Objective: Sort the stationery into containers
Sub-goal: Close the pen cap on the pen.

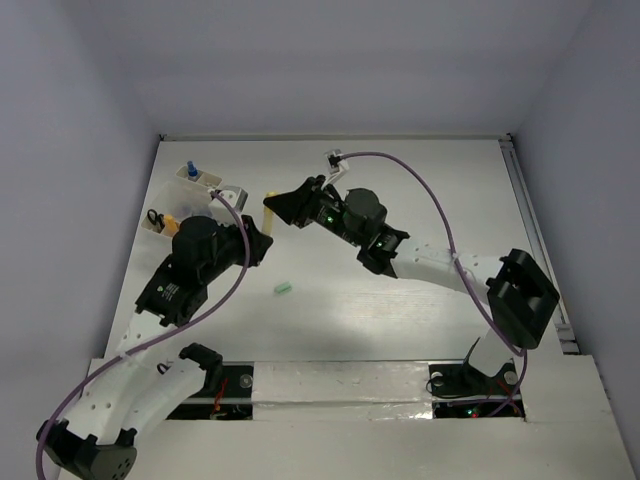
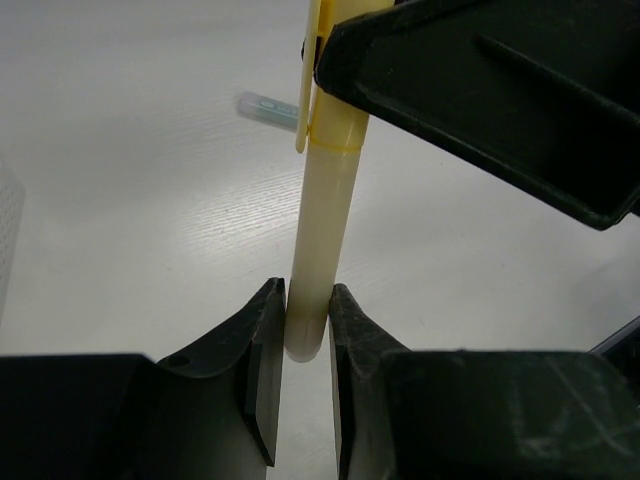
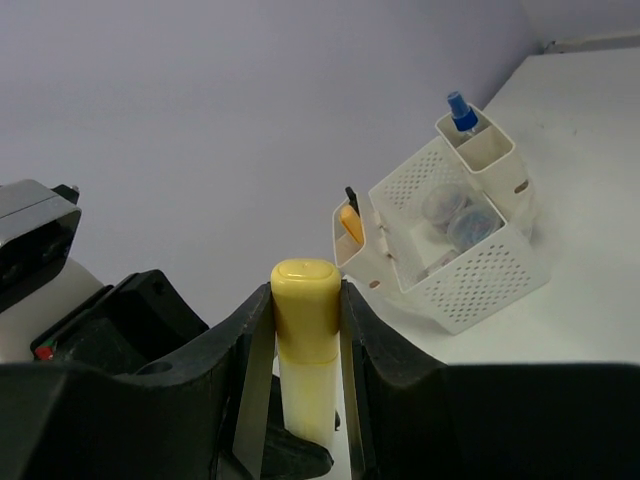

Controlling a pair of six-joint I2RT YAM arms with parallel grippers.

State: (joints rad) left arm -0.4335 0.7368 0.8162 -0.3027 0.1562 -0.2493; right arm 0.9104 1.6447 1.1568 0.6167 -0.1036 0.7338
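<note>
Off-white perforated plastic bins (image 3: pixel 480 270) already hold a blue-capped bottle (image 3: pixel 460 108) and round clear jars (image 3: pixel 455 215). The left pincer (image 2: pixel 307 300) and right pincer (image 3: pixel 305 300) each clamp an end of the pale yellow marker (image 2: pixel 325 230) near them. A small green eraser (image 1: pixel 283 288) lies unsorted on the white worktop (image 1: pixel 400 300).

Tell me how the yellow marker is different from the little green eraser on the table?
The marker is long and pale yellow; the eraser is short and green. The marker is up in the air, its ends pinched in the jaws of the left gripper and right gripper; the eraser lies loose on the table, touched by nothing. Both are outside the bins.
</note>
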